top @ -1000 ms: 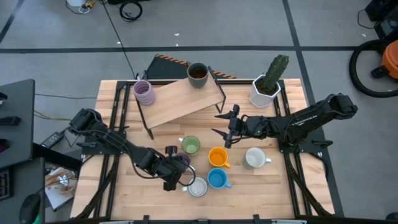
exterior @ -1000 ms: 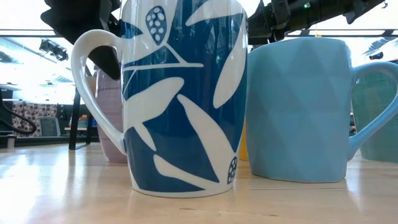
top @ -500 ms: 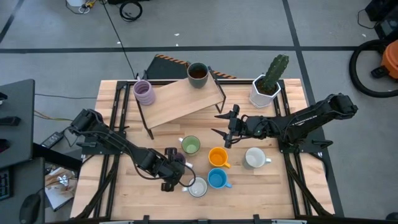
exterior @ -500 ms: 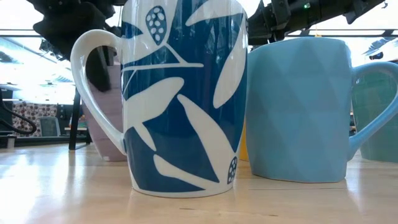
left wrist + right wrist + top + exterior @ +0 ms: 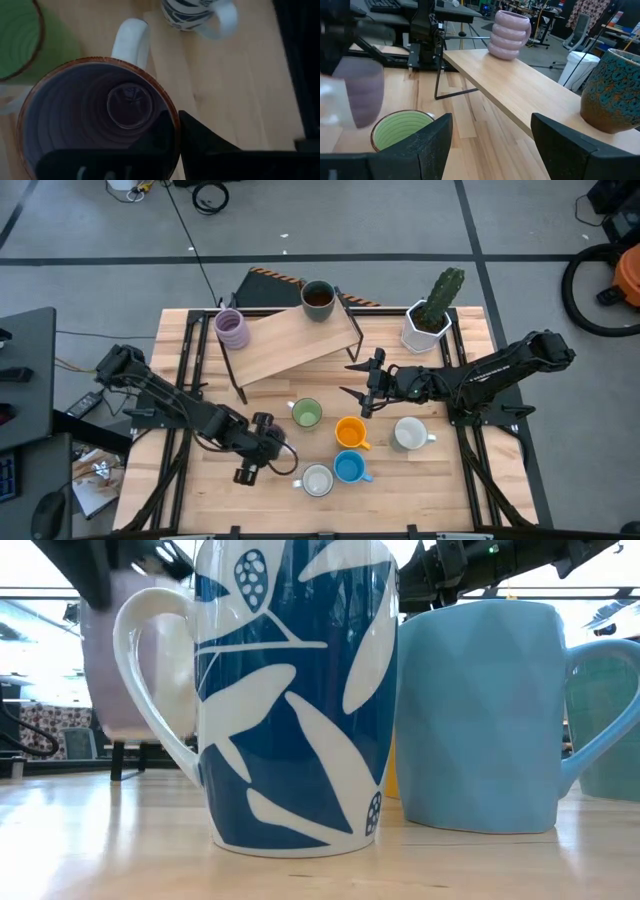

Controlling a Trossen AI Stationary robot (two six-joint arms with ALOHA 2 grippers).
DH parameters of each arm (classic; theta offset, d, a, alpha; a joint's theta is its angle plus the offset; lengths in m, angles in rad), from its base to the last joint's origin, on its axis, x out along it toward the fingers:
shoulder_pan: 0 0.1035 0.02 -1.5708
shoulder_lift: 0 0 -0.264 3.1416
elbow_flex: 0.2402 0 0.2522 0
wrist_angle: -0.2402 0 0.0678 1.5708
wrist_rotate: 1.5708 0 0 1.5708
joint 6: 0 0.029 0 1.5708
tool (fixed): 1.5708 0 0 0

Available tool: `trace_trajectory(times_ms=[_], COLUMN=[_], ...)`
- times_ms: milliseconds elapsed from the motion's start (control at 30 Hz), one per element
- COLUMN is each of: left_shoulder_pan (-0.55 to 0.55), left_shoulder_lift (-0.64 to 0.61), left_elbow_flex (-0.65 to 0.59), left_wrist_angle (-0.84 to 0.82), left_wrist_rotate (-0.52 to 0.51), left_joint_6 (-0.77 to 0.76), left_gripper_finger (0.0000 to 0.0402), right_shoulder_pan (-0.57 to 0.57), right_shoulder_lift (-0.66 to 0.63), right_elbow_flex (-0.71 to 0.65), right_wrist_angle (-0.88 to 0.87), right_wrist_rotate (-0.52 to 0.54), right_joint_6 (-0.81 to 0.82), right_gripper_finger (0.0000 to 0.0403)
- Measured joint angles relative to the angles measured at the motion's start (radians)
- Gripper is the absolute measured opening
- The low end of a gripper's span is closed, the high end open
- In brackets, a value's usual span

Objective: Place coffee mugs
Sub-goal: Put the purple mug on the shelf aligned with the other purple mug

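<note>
On the left side of the surface, our left hand (image 5: 262, 448) has closed on the rim of a purple mug (image 5: 95, 117), one finger inside the bowl and one outside, as our left wrist view shows. Half a second ago this mug stood on the wood close to the white leaf-patterned mug (image 5: 317, 480); now it has moved a little to the left and, in the low view, its base hangs clear above the surface (image 5: 200, 500). So we judge the pick is done and the carry has begun, probably toward the raised wooden shelf (image 5: 290, 342) at the back, where a ribbed lilac mug (image 5: 232, 329) and a dark brown mug (image 5: 318, 299) already stand.

Further right, the green mug (image 5: 306, 414), orange mug (image 5: 350, 432), blue mug (image 5: 349, 468) and plain white mug (image 5: 410, 434) have not shifted and wait mid-surface.

Our right hand (image 5: 362, 388) hovers just beyond the shelf's right end, fingers spread wide and holding nothing, unchanged over the last second. The cactus pot (image 5: 430, 325) sits at the back-right corner.
</note>
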Motion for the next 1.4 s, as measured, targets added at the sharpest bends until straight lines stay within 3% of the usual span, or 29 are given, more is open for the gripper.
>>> trace_trajectory(times_ms=[233,633,1033,1400], left_shoulder_pan=[0.029,0.19,0.234,0.404], left_shoulder_lift=[-0.117,-0.277,-0.278,-0.279], left_elbow_flex=[0.0,0.008,0.282,0.288], left_wrist_angle=[-0.008,-0.034,-0.4,-0.544], left_wrist_rotate=[-0.009,0.006,-0.126,-0.074], left_joint_6=[0.111,0.257,0.399,0.554], left_gripper_finger=[0.0025,0.0025,0.0026,0.0026], right_shoulder_pan=[0.0,0.0,-0.004,-0.055], right_shoulder_lift=[0.0,0.0,0.0,0.0], right_elbow_flex=[0.0,0.0,0.0,0.0], right_wrist_angle=[0.0,0.003,-0.001,0.001], right_wrist_rotate=[0.0,-0.001,-0.001,-0.043], right_joint_6=[0.003,0.015,0.005,-0.011], right_gripper_finger=[0.0275,0.0275,0.0275,0.0275])
